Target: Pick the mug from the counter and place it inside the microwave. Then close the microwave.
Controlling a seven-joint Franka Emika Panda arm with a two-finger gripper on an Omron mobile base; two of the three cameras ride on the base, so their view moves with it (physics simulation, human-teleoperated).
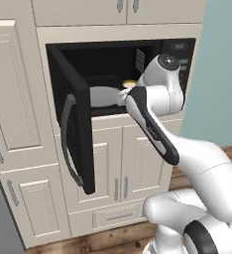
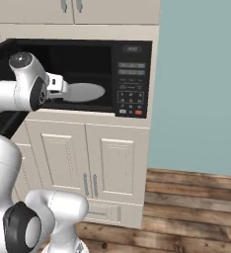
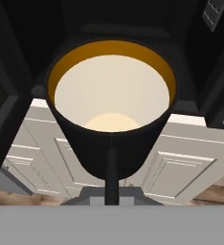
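Observation:
The black mug [image 3: 111,139] with its cream-yellow inside looms close in the hand view, mouth toward the camera. My gripper [image 3: 111,160] is shut on it, its dark handle pinched between the two fingers. A sliver of the mug's pale rim [image 1: 129,84] peeks out beside my wrist, at the mouth of the microwave [image 1: 113,57]. The hand [image 2: 56,84] reaches into the black cavity, just left of the round pale turntable [image 2: 85,92]. The microwave door [image 1: 81,134] stands wide open to the left, grey handle [image 1: 65,144] facing out. The counter is out of view.
The button panel [image 2: 131,81] sits at the microwave's right. Cream cabinet doors [image 2: 88,163] lie below it and tall ones [image 1: 16,109] to the left. A teal wall [image 2: 201,84] and wooden floor [image 2: 186,197] are to the right. The open door juts into the room.

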